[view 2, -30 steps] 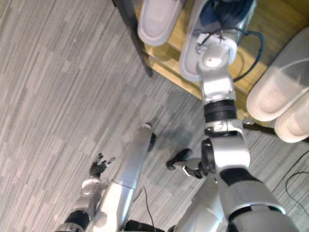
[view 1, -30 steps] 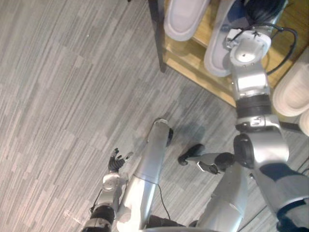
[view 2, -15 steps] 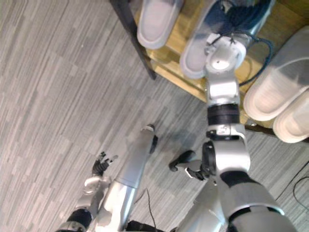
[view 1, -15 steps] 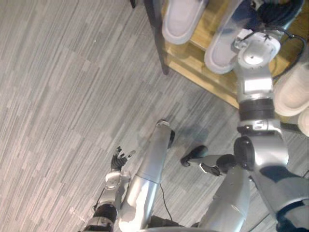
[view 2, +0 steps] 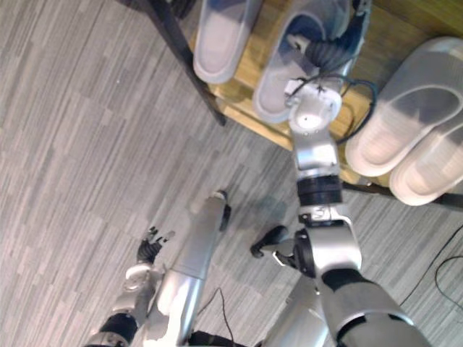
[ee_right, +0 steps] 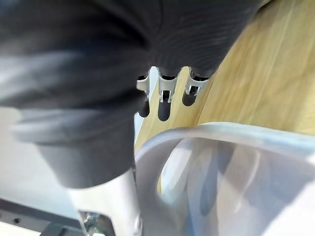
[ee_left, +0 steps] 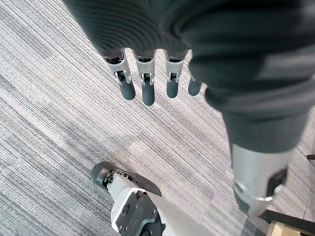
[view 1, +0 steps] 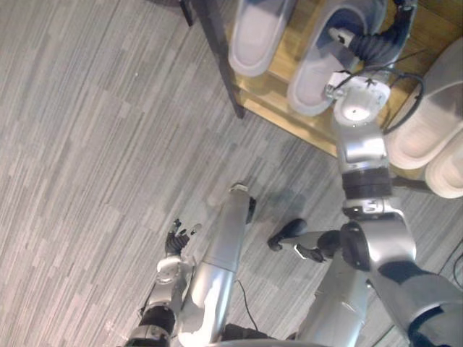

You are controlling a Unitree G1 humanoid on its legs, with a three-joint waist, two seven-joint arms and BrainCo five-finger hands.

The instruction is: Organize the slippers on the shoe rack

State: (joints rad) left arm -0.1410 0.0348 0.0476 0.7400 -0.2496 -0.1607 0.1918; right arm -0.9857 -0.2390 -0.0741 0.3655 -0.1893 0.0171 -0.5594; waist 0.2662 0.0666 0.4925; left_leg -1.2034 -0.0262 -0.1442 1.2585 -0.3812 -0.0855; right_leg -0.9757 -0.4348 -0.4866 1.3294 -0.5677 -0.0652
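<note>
Four slippers (view 2: 219,35) lie on the rack's shelf (view 1: 275,108), two at its left end and two at its right, so only straightening looks left; right hand (view 1: 370,45) moves straight-fingered over the second slipper (view 1: 312,87) from the left, gripping nothing, and left hand (view 1: 176,242) hangs slack over the floor (view 1: 87,144).

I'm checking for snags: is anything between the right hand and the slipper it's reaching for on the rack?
Nothing visible does. The right hand is directly at the slipper, second from the left on the rack. The slipper's strap lies just below the hand, with nothing between them.
</note>
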